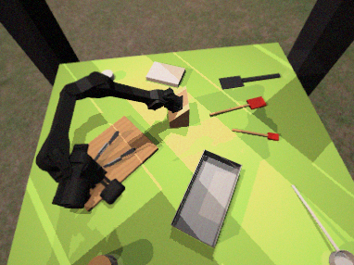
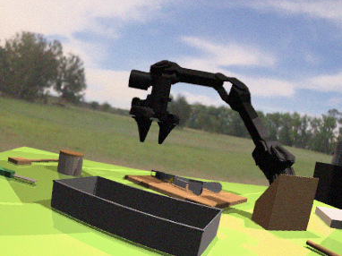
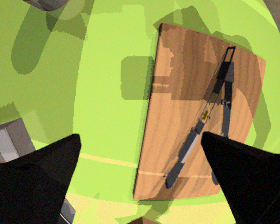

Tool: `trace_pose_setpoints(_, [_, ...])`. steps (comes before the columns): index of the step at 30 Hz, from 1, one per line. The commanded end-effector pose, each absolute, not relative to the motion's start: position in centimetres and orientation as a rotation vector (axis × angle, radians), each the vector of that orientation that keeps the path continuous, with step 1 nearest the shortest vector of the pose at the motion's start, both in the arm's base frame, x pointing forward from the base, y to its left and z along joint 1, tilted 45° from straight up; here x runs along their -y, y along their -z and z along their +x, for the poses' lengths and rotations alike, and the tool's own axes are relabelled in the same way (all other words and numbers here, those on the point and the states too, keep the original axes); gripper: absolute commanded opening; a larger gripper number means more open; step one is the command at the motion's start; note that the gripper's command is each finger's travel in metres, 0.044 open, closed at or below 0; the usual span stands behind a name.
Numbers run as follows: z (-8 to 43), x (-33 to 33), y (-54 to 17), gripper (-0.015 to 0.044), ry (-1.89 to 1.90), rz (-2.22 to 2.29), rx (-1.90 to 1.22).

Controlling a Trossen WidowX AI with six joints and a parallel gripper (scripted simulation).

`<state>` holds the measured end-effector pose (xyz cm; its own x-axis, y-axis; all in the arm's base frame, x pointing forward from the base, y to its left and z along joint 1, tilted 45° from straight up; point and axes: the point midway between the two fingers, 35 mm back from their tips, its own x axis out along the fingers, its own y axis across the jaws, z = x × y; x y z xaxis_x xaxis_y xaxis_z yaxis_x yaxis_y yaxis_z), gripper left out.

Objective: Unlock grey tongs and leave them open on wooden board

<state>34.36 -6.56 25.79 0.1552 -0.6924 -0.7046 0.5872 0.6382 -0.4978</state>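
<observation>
Jaws (image 2: 151,142) open — 2-armed tongs (image 1: 112,154) (image 2: 188,184) (image 3: 192,141), on board (image 1: 145,154) (image 2: 233,200) (image 3: 156,145)

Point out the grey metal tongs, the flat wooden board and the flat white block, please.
Grey metal tongs (image 1: 125,154) (image 2: 212,187) (image 3: 176,171): top, exterior, wrist views; one arm.
Flat wooden board (image 1: 122,126) (image 2: 230,200) (image 3: 162,125): top, exterior, wrist views; bare wood.
Flat white block: top, exterior views; upper face.

Nearest the gripper (image 1: 83,167) (image 2: 151,142) (image 3: 143,140), a wood-topped canister (image 1: 103,260) (image 2: 71,163) (image 3: 47,4) and a brown slant-faced block (image 1: 180,118) (image 2: 286,201) stood lower than its fingertips! Well apart from it lay a pale slab (image 1: 166,73) (image 2: 330,217), a black spatula (image 1: 232,82), two red-headed tools (image 1: 256,103) and, farthest out, a ladle (image 1: 342,258)!
</observation>
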Motion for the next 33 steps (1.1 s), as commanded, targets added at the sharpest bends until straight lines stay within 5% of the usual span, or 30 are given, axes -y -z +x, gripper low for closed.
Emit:
trace_pose_setpoints(1, [34.6,5.3,-26.0,0.044,0.937,-0.134,-1.067])
trace_pose_setpoints(33, [33.4,3.0,-28.4,0.044,0.863,-0.137,-0.988])
